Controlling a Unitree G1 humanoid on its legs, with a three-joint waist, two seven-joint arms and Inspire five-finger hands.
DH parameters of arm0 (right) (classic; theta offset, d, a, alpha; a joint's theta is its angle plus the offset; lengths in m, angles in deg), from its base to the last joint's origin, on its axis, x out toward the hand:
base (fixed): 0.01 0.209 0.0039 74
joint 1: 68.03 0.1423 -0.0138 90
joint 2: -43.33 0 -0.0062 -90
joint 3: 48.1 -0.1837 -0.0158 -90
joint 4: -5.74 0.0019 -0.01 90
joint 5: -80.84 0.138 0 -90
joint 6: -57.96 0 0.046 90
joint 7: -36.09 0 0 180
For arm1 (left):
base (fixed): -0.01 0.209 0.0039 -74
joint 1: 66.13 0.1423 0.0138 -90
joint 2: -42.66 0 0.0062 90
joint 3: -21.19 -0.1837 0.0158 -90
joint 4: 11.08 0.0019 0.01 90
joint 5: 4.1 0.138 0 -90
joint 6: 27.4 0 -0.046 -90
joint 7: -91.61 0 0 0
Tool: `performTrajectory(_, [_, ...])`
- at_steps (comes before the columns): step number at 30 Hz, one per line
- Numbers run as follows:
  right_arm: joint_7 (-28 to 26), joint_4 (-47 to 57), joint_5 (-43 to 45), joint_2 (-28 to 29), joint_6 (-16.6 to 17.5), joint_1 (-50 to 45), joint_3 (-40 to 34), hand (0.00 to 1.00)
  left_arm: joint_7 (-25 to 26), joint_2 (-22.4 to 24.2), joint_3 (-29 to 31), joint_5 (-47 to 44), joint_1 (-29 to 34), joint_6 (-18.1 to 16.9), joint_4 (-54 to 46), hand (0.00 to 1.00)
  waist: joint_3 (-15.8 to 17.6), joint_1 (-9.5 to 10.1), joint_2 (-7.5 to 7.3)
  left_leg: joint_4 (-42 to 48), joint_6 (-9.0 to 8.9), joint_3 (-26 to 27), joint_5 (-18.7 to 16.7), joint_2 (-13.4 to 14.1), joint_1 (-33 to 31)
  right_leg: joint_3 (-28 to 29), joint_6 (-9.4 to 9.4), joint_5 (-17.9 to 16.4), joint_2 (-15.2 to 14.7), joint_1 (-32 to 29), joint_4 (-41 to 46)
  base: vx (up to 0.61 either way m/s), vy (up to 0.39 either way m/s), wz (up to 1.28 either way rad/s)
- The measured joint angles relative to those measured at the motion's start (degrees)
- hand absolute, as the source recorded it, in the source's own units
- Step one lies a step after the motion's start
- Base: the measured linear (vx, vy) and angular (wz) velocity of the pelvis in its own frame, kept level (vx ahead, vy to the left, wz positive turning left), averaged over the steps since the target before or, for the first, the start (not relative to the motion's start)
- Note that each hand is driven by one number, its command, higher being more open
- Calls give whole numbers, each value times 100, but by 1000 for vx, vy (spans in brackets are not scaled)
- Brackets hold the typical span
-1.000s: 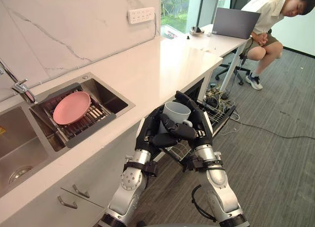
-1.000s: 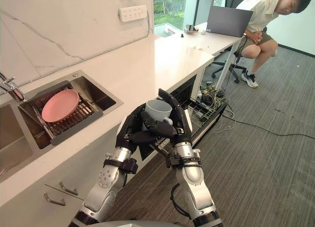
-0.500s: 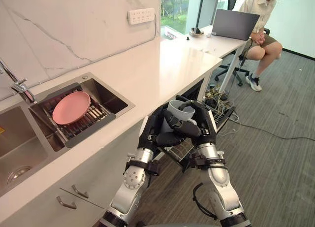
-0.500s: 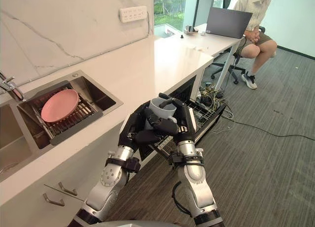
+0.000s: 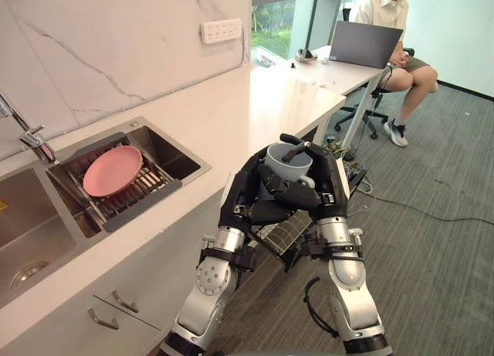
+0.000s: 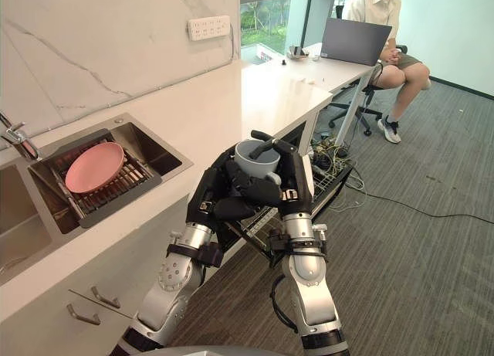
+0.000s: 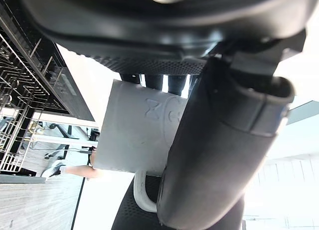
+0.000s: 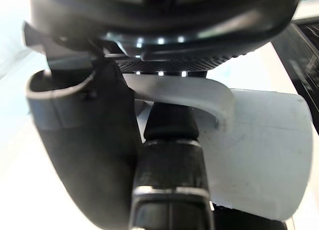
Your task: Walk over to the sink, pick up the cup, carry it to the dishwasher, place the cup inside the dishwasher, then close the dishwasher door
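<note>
Pale grey ceramic mug (image 5: 279, 165) upright, clasped btwn L hand (image 5: 244, 195) & R hand (image 5: 325, 191), L spread open, R curled round it; black wire dishwasher rack (image 6: 328, 178) pulled out below.

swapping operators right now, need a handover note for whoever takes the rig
Left hand: open at the pale grey ceramic cup, fingers spread round its side.
Right hand: shut on the same cup, fingers hooked over its rim.
Cup is upright in the air, over the pulled-out black wire dishwasher rack.
Done: cup picked up and carried to the dishwasher.
Left: set it in the rack, then shut the dishwasher.
</note>
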Motion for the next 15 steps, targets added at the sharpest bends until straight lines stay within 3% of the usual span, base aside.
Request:
performTrajectory(11, [206,133,-1001,-7,0,-1,-212,30,-58,31,62,113,119,-35,23,90,59,0,11,0,-28,-6,-22,14,-12,-6,7,-4,14,4,-29,0,0,0])
performTrajectory(15, [735,384,-1164,-32,0,-2,-1147,30,2,-36,605,97,511,-32,152,90,77,-1,21,0,-30,-9,-27,12,-15,-12,15,-10,13,7,-40,0,0,0])
